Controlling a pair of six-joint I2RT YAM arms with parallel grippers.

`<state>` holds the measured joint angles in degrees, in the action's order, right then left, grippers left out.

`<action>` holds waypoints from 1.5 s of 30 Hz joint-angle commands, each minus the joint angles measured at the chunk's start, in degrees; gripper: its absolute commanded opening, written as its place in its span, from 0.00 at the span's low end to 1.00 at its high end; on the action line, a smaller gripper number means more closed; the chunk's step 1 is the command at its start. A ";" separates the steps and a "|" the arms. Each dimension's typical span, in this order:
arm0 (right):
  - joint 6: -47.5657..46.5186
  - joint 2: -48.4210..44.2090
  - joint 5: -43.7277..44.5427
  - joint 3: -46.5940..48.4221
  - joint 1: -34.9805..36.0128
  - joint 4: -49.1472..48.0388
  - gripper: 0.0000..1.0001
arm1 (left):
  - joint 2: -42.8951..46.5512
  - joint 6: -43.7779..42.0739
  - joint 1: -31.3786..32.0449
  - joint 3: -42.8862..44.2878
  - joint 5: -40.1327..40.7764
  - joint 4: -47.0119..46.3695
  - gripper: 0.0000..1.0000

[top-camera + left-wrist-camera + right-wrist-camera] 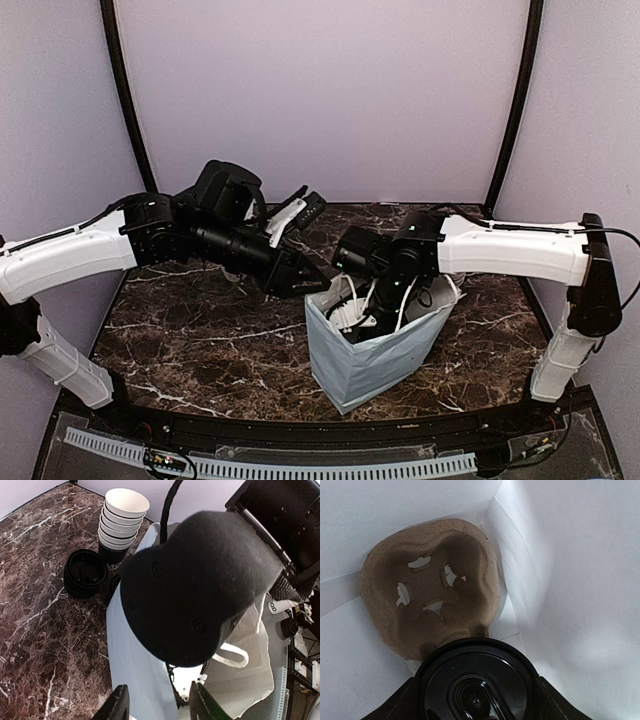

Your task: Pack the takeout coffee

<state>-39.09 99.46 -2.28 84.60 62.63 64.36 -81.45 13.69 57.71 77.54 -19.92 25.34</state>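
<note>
Brown cardboard lies at the bottom of the white paper bag (580, 555). It is a cup tray (380, 605) with a round hole in the middle for a cup. The coffee cup (475, 672) hangs inside the bag, above the near edge of the tray. It stands straight up, so only its round black lid shows from above. The right gripper (477, 705) is closed on the cup, with one dark finger on each side of it. The hole in the tray lies below the cup and a bit further on, toward the far side of the bag. So I think the cup must go forward a little and then straight down to sit in the hole. The right arm is the one inside the bag, so this job is for it. The left gripper (160, 707) is at the rim of the bag on the left side. Its two fingers are partly open and the bag's wall runs between them, but I cannot tell if they touch it. A stack of cups (122, 525) and a pile of black lids (85, 572) stand on the dark stone table (200, 340), just beside the bag.
</note>
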 commanded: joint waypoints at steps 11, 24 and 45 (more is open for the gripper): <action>0.39 -2.98 1.22 1.60 -0.81 -1.07 0.39 | -3.47 -2.75 0.65 3.77 1.11 7.80 0.15; -1.08 -4.24 -4.14 25.71 -0.59 6.58 0.39 | 1.92 -3.33 0.57 2.93 7.19 8.82 0.00; 1.20 -9.23 -2.66 39.11 2.24 3.09 0.39 | 11.84 -7.79 0.31 -0.35 21.23 14.16 0.00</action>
<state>-39.77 91.81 -5.63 116.99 64.53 71.13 -72.51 7.01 58.04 78.96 -0.25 38.83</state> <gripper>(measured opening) 0.707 0.006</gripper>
